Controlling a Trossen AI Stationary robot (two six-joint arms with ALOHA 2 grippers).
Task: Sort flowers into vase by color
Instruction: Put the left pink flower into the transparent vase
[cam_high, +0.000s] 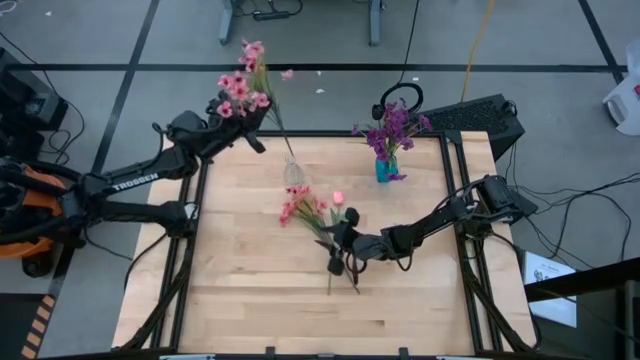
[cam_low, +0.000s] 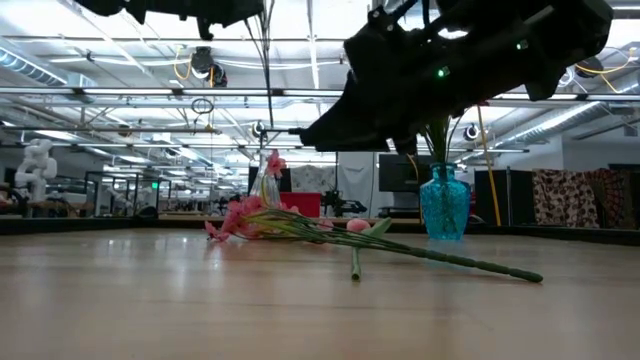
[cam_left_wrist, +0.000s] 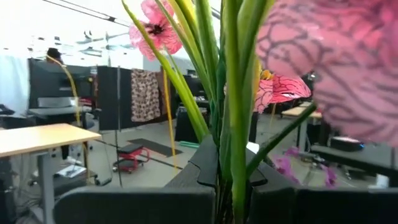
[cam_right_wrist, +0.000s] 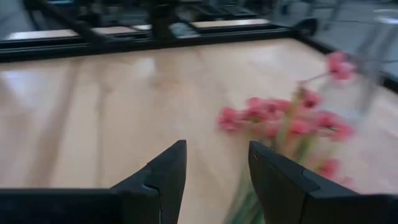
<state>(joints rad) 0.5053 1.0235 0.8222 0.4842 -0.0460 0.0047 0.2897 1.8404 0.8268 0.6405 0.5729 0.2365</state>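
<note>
— High view: where are the flowers?
— The left gripper, jaws clamped on a pink spray, holds it at the table's far left edge, blossoms pointing away. More pink flowers lie mid-table, stems toward the near side, under the right gripper, jaws apart. Purple flowers stand upright in the blue vase.

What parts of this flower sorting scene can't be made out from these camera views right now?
- Clear vase: high view shows it too small to tell what's inside; blurred in the right wrist view.
- Left gripper: fingertips partly hidden in the left wrist view, behind the pink spray stems.
- Right gripper: a dark mass in the low view.
- Blue vase: its blossoms sit behind that mass.
</note>
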